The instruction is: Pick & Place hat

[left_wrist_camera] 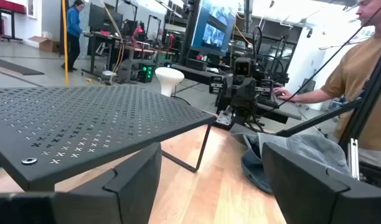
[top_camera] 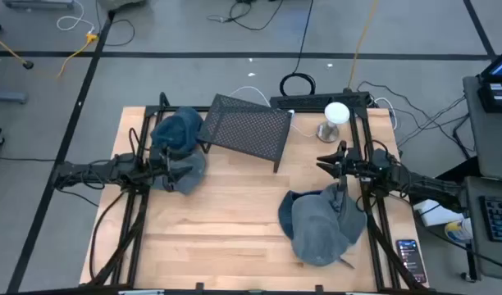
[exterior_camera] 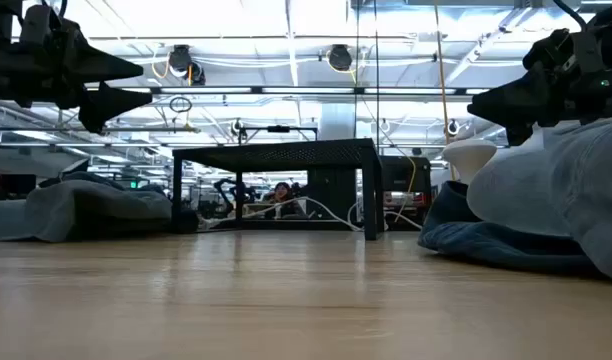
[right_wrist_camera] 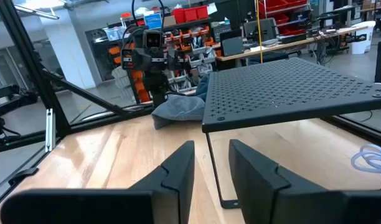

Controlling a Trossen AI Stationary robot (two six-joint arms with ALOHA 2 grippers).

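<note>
A light wooden table [top_camera: 235,221] was seen from above. On it were laid a blue-grey hat [top_camera: 321,225] near the right side, another grey-blue hat [top_camera: 179,147] at the left rear, a black perforated metal stand [top_camera: 247,127] and a white lamp-like object [top_camera: 335,119] at the rear.

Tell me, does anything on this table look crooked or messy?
The black mesh shelf sits turned at an angle to the table's edges rather than square. Both grey-blue hats lie crumpled: one at the left gripper, one below the right gripper. Nothing looks spilled or broken.
</note>
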